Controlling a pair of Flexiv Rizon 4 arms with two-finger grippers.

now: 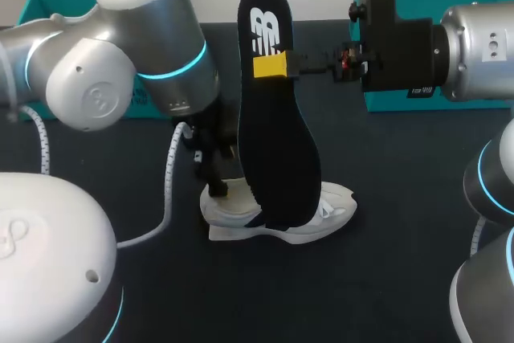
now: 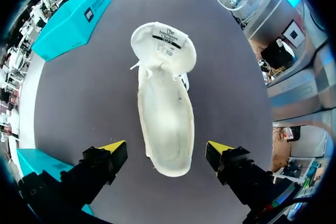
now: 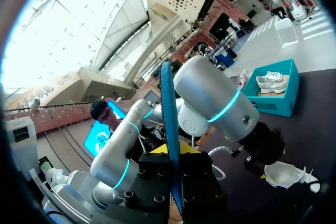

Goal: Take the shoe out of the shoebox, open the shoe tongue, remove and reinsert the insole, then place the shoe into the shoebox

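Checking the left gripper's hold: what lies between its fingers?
The shoe lies between the open fingers of the left gripper, touching neither; bare table shows either side, in the left wrist view.

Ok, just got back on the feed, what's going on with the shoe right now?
The right gripper is shut on the black insole and holds it upright above the white shoe. The shoe lies on the dark table with its tongue folded open and no insole inside. The left gripper hangs over it, fingers open on either side, not gripping.
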